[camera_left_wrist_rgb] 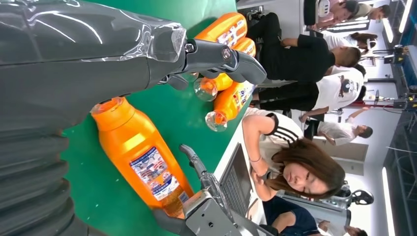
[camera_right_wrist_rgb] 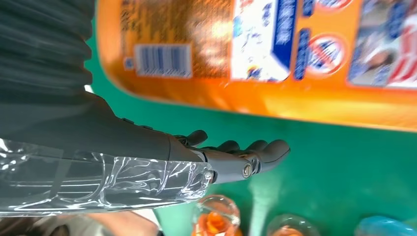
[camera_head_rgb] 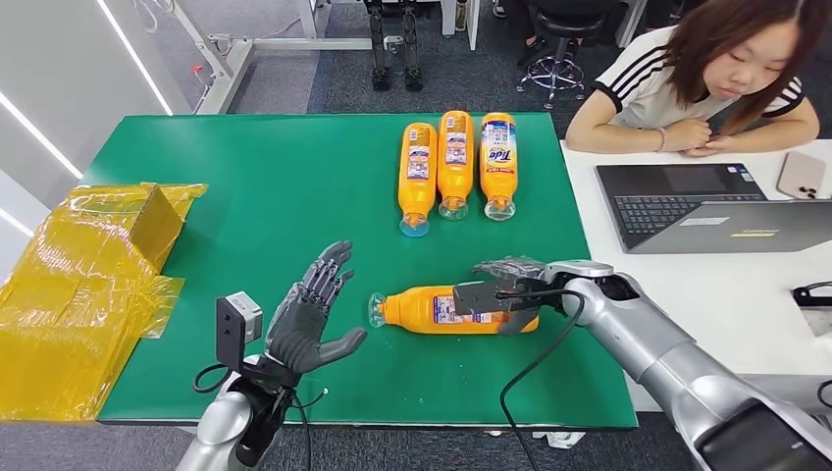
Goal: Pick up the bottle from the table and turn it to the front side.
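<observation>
Right robot hand [camera_head_rgb: 505,285] draped over lying detergent bottle [camera_head_rgb: 446,310], grip unconfirmed; left robot hand [camera_head_rgb: 312,316] open, empty. Close firmly before lifting.

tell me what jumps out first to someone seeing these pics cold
An orange bottle lies on its side near the front of the green table, back label up, with the right hand reaching over its base end. The left hand hangs open just beyond its cap. Three more orange bottles lie in a row at the far edge, and a person sits by a laptop.
</observation>
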{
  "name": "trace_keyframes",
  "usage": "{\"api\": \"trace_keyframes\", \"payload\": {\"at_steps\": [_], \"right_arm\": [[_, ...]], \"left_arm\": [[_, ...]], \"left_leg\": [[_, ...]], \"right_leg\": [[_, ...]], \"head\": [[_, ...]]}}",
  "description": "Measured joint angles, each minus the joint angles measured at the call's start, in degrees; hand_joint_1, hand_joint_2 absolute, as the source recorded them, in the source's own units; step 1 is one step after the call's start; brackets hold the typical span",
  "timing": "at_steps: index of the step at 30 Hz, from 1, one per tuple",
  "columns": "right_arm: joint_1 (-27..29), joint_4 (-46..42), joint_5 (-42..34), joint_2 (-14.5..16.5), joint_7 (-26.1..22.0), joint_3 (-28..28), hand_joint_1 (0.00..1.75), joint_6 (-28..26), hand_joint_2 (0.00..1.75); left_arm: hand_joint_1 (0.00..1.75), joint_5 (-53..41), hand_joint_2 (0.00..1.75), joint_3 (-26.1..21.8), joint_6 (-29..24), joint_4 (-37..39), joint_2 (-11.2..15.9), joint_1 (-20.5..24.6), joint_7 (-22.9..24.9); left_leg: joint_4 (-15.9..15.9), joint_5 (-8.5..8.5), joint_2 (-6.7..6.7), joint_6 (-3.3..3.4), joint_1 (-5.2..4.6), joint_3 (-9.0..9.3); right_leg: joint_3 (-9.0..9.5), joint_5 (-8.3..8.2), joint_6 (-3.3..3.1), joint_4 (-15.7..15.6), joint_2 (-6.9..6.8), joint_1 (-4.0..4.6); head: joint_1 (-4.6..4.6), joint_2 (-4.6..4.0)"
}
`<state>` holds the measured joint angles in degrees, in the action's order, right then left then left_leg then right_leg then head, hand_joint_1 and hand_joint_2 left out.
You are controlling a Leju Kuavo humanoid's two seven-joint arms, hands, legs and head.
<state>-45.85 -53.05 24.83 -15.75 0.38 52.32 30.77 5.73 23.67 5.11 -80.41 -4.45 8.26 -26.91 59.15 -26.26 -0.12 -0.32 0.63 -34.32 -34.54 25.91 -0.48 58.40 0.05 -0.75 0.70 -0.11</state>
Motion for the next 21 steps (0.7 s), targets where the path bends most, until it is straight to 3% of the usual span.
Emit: {"api": "trace_keyframes", "payload": {"at_steps": [11, 15, 16, 21], "right_arm": [[1.2, 7.2, -1.7, 4.9, -5.2, 3.7, 0.01, -8.6, 1.75], [0.9, 9.0, -0.3, 6.3, -5.6, 4.7, 1.66, -9.3, 1.75], [0.7, 9.3, 0.1, 6.5, -5.5, 5.0, 1.74, -9.3, 1.75], [-0.4, 10.6, 2.2, 7.0, -4.6, 6.6, 1.75, -8.8, 1.75]], "left_arm": [[0.0, -0.3, 1.75, 0.0, -0.5, 0.0, 0.0, -0.8, -0.1], [0.0, -0.3, 1.75, 0.0, -0.5, 0.0, 0.0, -0.9, -0.1], [0.0, -0.3, 1.75, 0.0, -0.5, 0.0, 0.0, -0.9, -0.1], [0.0, -0.3, 1.75, 0.0, -0.6, 0.0, 0.0, -1.1, -0.2]], "left_leg": [[0.0, 0.0, 0.01, 0.0, 0.0, 0.01], [0.0, 0.0, 0.02, 0.0, 0.01, 0.05], [0.0, 0.0, 0.02, 0.0, 0.01, 0.07], [0.0, 0.01, 0.04, 0.0, 0.01, 0.21]], "right_leg": [[0.0, 0.0, 0.0, 0.0, 0.01, 0.01], [0.03, 0.0, 0.0, 0.0, 0.01, 0.01], [0.05, 0.0, 0.0, 0.0, 0.02, 0.01], [0.2, -0.01, 0.01, 0.0, 0.03, 0.01]], "head": [[0.01, 0.0], [0.01, 0.0], [0.01, 0.0], [0.0, 0.0]]}}
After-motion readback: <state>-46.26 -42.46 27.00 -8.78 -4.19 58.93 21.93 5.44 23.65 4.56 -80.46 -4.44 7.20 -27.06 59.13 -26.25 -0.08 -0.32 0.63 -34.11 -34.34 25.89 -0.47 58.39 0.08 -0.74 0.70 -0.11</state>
